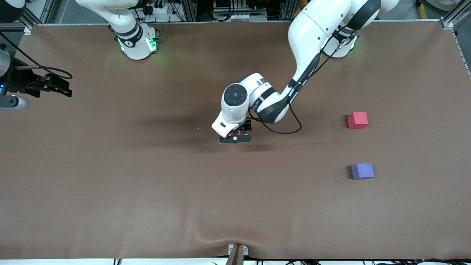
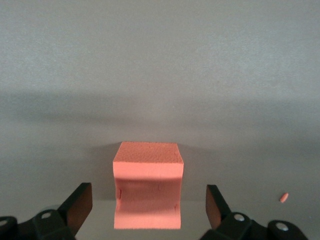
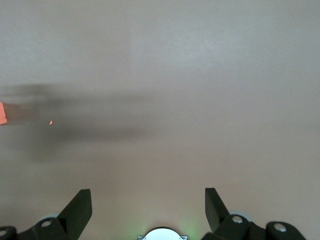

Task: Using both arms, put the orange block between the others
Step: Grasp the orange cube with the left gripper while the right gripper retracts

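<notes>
The orange block (image 2: 147, 170) sits on the brown table between the fingers of my left gripper (image 2: 148, 192), which is open with a gap on each side of the block. In the front view this gripper (image 1: 235, 137) is low over the table's middle and covers nearly all of the block. The others lie toward the left arm's end: a red-pink cube (image 1: 357, 120) and a purple-blue cube (image 1: 362, 170), the purple one nearer the front camera, with a bare gap between them. My right gripper (image 1: 66, 87) waits open and empty at the right arm's end (image 3: 148, 197).
A tiny orange crumb (image 1: 198, 129) lies on the cloth beside the left gripper, toward the right arm's end. A black cable (image 1: 283, 130) loops below the left wrist. The cloth wrinkles near a bracket (image 1: 237, 252) at the front edge.
</notes>
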